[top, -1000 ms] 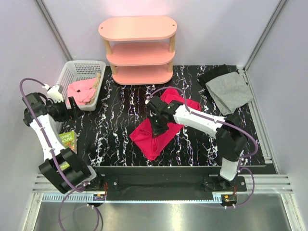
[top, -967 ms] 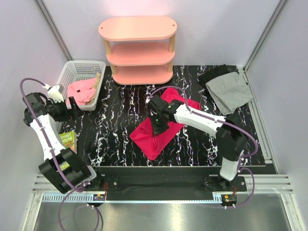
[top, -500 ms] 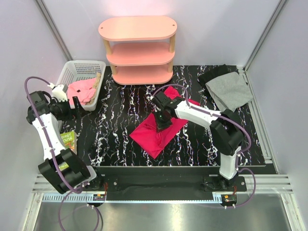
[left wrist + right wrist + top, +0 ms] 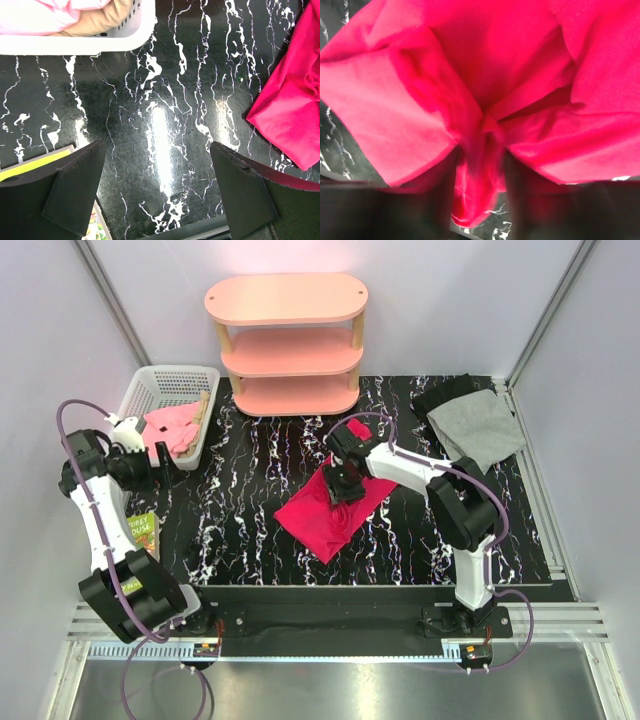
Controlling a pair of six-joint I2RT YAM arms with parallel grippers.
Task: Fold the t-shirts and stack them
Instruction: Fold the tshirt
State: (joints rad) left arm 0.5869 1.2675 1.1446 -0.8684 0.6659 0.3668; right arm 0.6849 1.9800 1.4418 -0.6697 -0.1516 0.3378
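The crimson-red t-shirt [image 4: 322,518] lies crumpled mid-table and fills the right wrist view [image 4: 470,75]. My right gripper [image 4: 343,483] is down on its middle. In the blurred right wrist view its dark fingers [image 4: 440,205] stand apart, and a loose bunch of red cloth hangs in the gap at the right gripper [image 4: 480,190]. The light grey t-shirt [image 4: 478,428] lies flat at the back right corner. My left gripper [image 4: 165,462] hovers open over bare table by the basket; in its own view, around the left gripper [image 4: 157,145], nothing sits between the fingers, and the red t-shirt's edge [image 4: 290,115] shows at right.
A white basket [image 4: 135,400] with pink and tan cloth stands at the back left, its rim [image 4: 100,45] just beyond my left fingers. A pink three-tier shelf [image 4: 287,340] stands at the back. A picture book [image 4: 141,531] lies at the left edge. Dark cloth [image 4: 440,395] lies under the grey shirt.
My right gripper has dragged the red t-shirt's bunched part back and to the right, and its jaws have parted. The left gripper has shifted slightly right, still open.
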